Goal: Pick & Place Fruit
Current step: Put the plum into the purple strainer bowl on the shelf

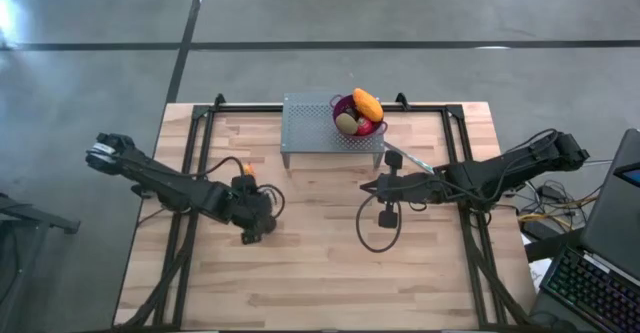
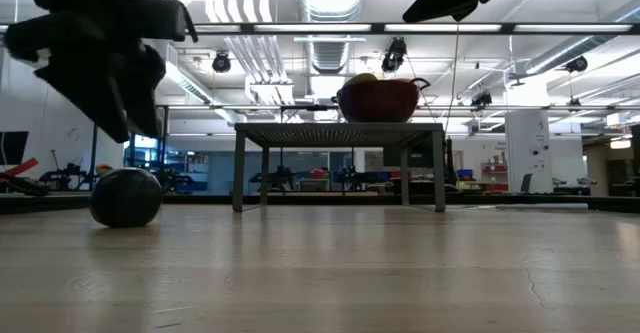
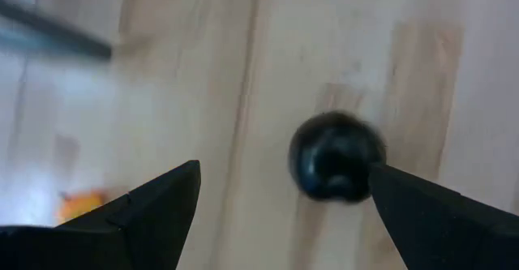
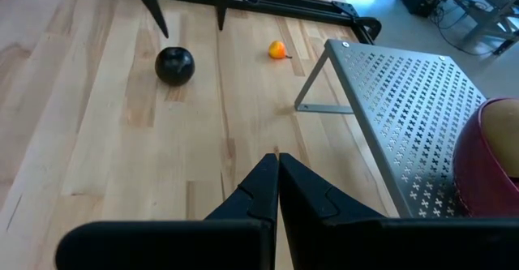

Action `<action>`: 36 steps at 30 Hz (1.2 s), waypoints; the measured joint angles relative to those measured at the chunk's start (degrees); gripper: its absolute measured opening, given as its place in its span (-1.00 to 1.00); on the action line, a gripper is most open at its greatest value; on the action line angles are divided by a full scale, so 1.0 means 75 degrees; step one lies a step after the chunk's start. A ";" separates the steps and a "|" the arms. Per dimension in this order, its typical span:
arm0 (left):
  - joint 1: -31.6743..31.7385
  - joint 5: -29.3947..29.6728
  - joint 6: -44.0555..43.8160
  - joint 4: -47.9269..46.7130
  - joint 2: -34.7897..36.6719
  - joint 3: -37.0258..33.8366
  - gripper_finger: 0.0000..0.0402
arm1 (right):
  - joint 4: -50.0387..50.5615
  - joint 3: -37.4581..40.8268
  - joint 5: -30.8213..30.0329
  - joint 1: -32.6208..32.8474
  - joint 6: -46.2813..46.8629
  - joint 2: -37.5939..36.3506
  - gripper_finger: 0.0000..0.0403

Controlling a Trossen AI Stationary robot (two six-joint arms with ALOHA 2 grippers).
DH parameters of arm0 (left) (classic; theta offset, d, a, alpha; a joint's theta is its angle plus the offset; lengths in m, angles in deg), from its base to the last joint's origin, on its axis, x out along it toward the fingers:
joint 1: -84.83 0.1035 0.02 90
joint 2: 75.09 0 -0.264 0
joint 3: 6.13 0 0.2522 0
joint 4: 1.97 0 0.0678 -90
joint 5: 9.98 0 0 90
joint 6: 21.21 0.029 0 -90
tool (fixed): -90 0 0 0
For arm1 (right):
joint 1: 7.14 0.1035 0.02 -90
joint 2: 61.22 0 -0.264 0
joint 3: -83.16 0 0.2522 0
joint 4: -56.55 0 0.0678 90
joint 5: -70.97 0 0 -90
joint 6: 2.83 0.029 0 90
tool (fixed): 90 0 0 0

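Left hand (image 3: 276, 213): above tabletop (image 1: 320, 273), fingers spread wide, poised over black ball (image 3: 334, 156); ball rests on wood, one fingertip at its edge, not gripped. Small orange-yellow pear (image 4: 277, 50) on tabletop near perforated metal stand (image 4: 405, 100). Purple bowl (image 1: 345, 108) on stand holds elongated orange fruit (image 1: 367, 103), others. Right hand (image 4: 277, 181): fingers pressed together, empty, beside stand.

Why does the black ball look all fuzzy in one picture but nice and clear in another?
In the left wrist view the black ball lies on the table below the open left gripper and blurs because the hand is moving, while the fingers look fairly sharp. In the right wrist view the same ball lies farther off on the table and looks sharp, with a pale glint on top.
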 joint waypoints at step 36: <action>-0.0503 -0.0748 0.5685 0.2593 -0.0004 -0.1412 0.79 | -0.0379 0.0006 -0.0001 -0.0017 -0.0128 0.0006 -0.96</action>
